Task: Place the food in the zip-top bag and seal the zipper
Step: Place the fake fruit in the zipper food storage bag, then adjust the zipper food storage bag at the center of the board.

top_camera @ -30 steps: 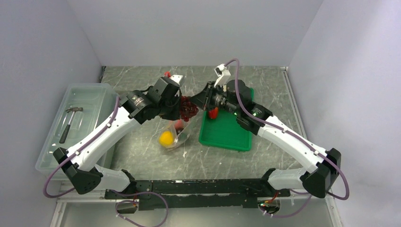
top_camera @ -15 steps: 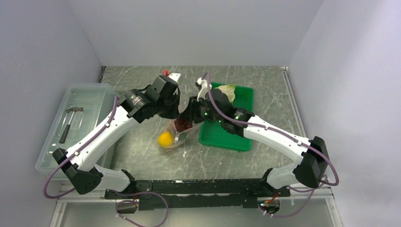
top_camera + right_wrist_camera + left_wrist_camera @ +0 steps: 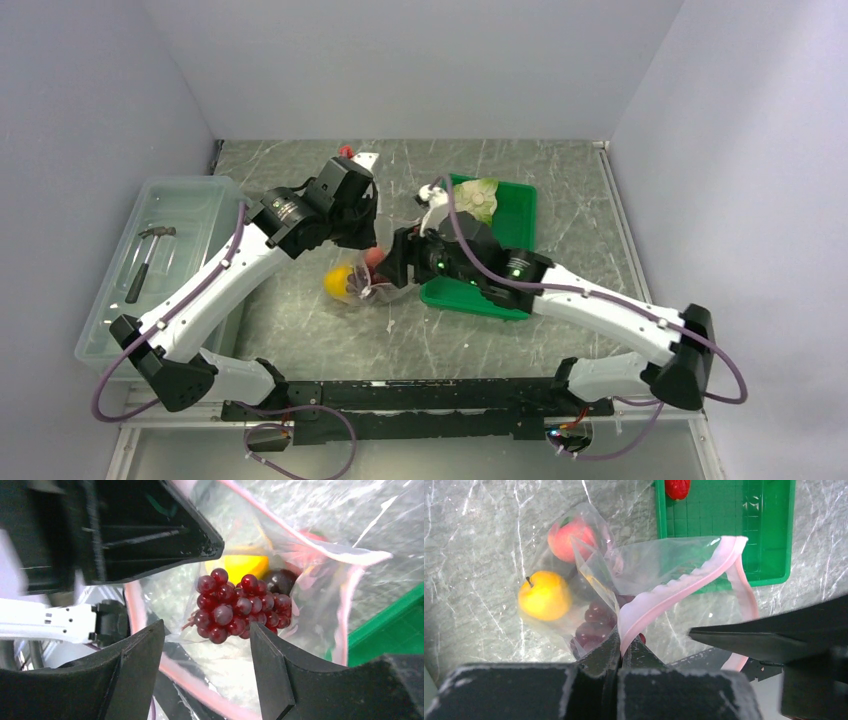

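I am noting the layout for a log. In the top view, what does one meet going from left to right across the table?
The hammer → orange fruit → green tray.

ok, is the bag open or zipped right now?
Open: the bag has its pink zipper strips spread apart, and the grapes show through the gap.

The top external camera looks down from above and behind the arm bases, taking in the whole table [image 3: 580, 180]. The left wrist camera looks steeply down past the left gripper [image 3: 620, 652] at the zip-top bag [image 3: 659, 565], close by. The right wrist camera (nearest of the three) peers past the right gripper [image 3: 207, 625] into the bag's mouth. All three share the bag and green tray [image 3: 515, 215].
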`<state>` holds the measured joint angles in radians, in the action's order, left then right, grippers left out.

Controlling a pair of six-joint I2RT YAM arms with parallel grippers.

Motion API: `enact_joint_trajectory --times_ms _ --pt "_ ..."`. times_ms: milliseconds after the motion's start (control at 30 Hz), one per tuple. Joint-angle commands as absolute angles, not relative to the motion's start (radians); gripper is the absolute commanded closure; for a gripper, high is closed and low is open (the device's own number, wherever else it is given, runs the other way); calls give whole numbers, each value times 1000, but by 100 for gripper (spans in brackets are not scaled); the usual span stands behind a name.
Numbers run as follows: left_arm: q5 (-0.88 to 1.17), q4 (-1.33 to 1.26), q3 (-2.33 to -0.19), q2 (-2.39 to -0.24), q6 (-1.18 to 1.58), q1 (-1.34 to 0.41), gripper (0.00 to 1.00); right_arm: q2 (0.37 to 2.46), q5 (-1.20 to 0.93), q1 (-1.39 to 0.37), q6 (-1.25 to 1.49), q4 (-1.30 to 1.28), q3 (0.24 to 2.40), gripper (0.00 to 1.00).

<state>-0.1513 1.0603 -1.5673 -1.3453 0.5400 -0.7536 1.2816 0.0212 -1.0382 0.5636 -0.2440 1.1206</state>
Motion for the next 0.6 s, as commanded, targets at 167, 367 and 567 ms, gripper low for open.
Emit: enact_joint_trajectory --times_ms 167,367,567 --pt "-157 1032 -1580 -1312 536 -749 99 1068 255 -1043 533 -313 1166 33" --pt "-222 1119 -1818 -1383 445 -720 98 973 367 -1043 518 -368 1185 32" --pt "-342 1260 -2171 -1492 351 -701 97 924 406 -1043 514 -405 1196 32"
